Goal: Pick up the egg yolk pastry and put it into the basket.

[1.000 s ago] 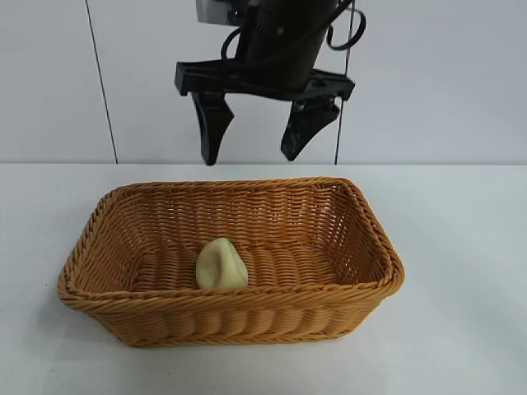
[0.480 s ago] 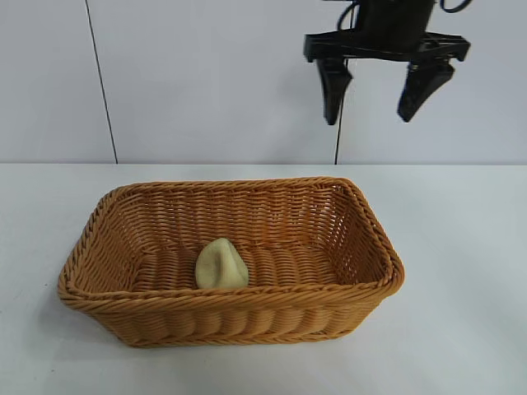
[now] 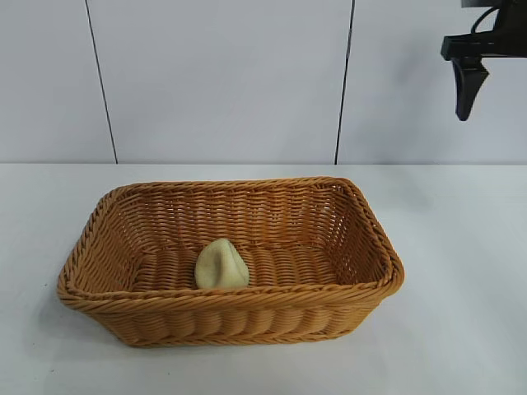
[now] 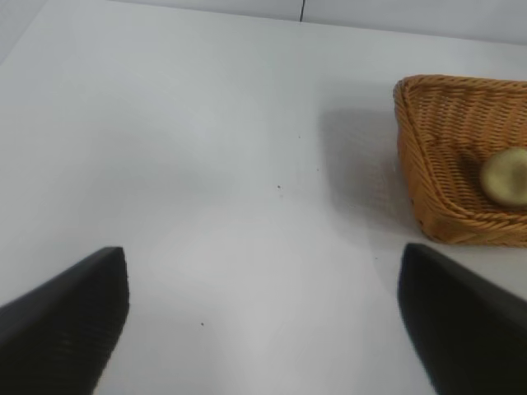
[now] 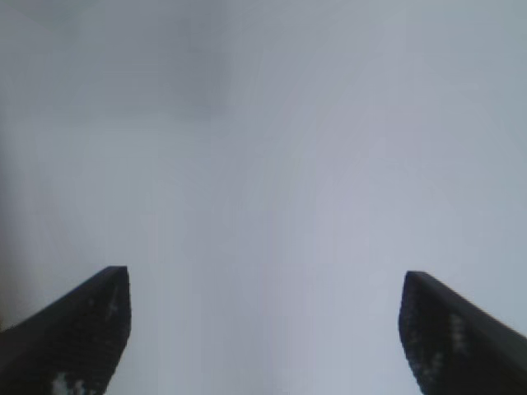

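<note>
— Up at the far right edge of the exterior view, what do you see?
— One dark tapered finger of the right pincer (image 3: 494,70) hangs high above the white table (image 3: 461,247); its other finger is cut off by the frame. Well down and to the left of it sits the basket (image 3: 362,222), rectangular golden-brown wicker with sloping sides and a thick braided rim. The egg yolk pastry (image 3: 221,265), a pale, matte, dented lump, lies on the basket's woven floor near the front wall.
— And the left wrist view?
— The left pincer (image 4: 263,317) is spread wide with nothing between its two black fingers, over smooth bare table. Ahead and off to one side stands a corner of the basket, the pastry a rounded yellow blob inside.
— The right wrist view?
— The right pincer's fingers are wide apart and empty, with only plain pale table beneath.
</note>
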Controlling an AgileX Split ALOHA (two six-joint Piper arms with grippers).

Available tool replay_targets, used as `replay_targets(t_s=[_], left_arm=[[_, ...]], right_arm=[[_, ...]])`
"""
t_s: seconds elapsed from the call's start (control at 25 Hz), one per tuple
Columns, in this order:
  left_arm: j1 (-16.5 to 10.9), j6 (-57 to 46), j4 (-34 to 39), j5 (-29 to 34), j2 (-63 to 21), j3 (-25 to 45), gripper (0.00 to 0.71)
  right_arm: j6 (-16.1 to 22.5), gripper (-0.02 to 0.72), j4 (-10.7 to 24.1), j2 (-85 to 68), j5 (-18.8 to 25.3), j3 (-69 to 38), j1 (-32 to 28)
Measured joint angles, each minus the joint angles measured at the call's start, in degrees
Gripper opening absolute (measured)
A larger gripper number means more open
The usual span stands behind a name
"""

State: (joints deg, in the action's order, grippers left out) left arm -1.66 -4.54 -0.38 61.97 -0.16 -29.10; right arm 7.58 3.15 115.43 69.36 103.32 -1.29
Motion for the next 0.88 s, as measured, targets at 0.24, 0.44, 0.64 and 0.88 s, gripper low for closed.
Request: replay_targets(t_s=[0.24,0.44,0.64,0.88], left_arm=[[0.0,0.0,0.0,0.0,0.0,0.0,0.643],[0.0,0.0,0.0,0.0,0.0,0.0,0.643],[0.0,0.0,0.0,0.0,0.0,0.0,0.643],[0.0,0.0,0.0,0.0,0.0,0.0,0.643]], right_arm=[[-0.9,0.637,-0.4,-1.3,0.0,-5.4,-0.5],[-2.3,0.637,-1.0,-9.8,0.0,-19.1,-0.5],[-3.0,0.637,-1.1,-24.6,0.1,-37.4,-0.5],[-3.2,0.637,-1.1,-44.4,0.4,-58.2,-0.5]])
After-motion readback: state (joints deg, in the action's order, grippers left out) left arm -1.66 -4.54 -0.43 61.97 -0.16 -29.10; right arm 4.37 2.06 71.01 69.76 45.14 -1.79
